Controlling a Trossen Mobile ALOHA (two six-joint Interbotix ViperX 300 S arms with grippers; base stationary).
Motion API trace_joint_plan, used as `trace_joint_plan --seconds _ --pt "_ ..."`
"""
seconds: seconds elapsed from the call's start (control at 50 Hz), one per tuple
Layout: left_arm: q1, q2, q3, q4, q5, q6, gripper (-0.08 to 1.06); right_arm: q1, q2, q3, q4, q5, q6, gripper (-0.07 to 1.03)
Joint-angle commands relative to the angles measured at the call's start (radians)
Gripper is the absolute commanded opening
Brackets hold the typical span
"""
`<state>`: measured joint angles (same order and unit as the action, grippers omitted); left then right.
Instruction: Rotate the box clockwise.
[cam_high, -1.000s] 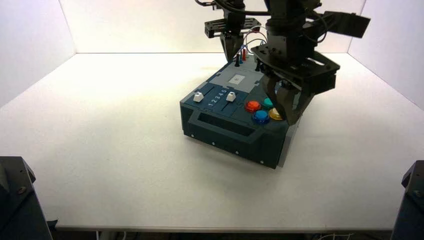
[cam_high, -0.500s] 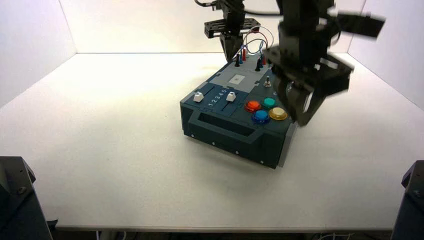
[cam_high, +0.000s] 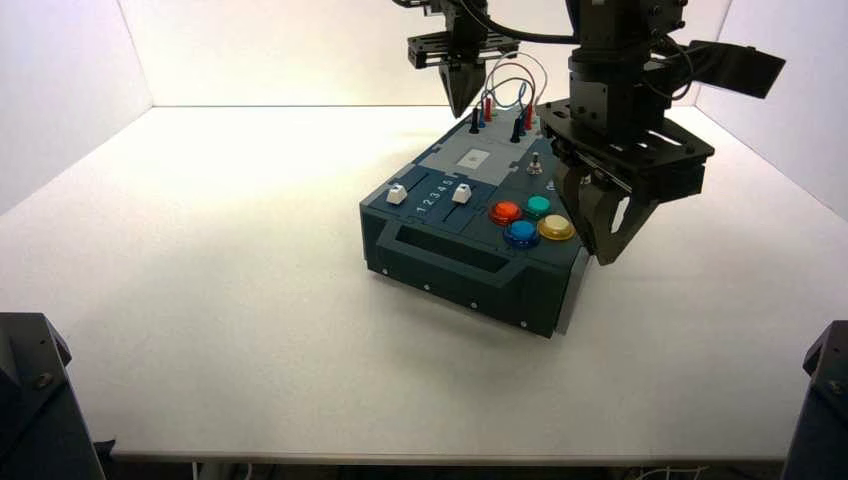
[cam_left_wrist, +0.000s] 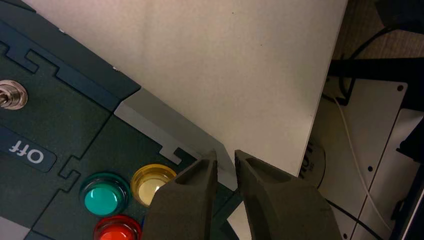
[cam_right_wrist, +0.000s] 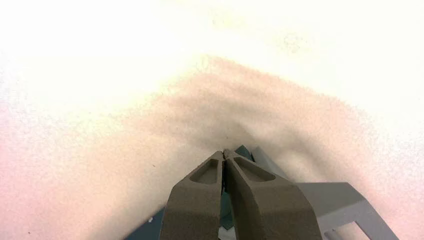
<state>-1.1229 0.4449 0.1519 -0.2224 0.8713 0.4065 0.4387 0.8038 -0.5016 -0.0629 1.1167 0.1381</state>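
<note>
The dark blue-grey rectangular panel box (cam_high: 390, 255) lies askew on the white table (cam_high: 250, 350). Left gripper (cam_high: 605, 257), beside the near right corner: fingertips slightly apart, pinching nothing visible. Right gripper (cam_high: 460, 112), at the far left corner: fingers pressed together. For a clean clockwise turn, the left should press the near end leftward, low on the grey side wall, while the right presses rightward, clear of the looped wires (cam_high: 520, 66).

Red (cam_high: 506, 212), green (cam_high: 537, 205), blue (cam_high: 521, 232) and yellow (cam_high: 556, 227) buttons dot the box (cam_high: 455, 259), seemingly dark blue-grey.
</note>
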Motion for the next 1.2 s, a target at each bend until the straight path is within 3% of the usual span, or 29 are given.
trace_joint_plan --seconds 0.02,0.76,1.2 --pt "-0.002 -0.020 -0.018 0.006 0.003 0.005 0.21 -0.011 -0.028 -0.020 -0.003 0.015 -0.005 -0.02" --pt "0.063 -0.021 0.028 0.014 0.000 0.011 0.19 -0.041 -0.051 0.067 -0.006 0.044 0.000 -0.02" --pt "0.064 -0.015 0.040 0.014 -0.008 0.020 0.19 -0.046 -0.049 0.078 -0.008 0.044 0.000 -0.02"
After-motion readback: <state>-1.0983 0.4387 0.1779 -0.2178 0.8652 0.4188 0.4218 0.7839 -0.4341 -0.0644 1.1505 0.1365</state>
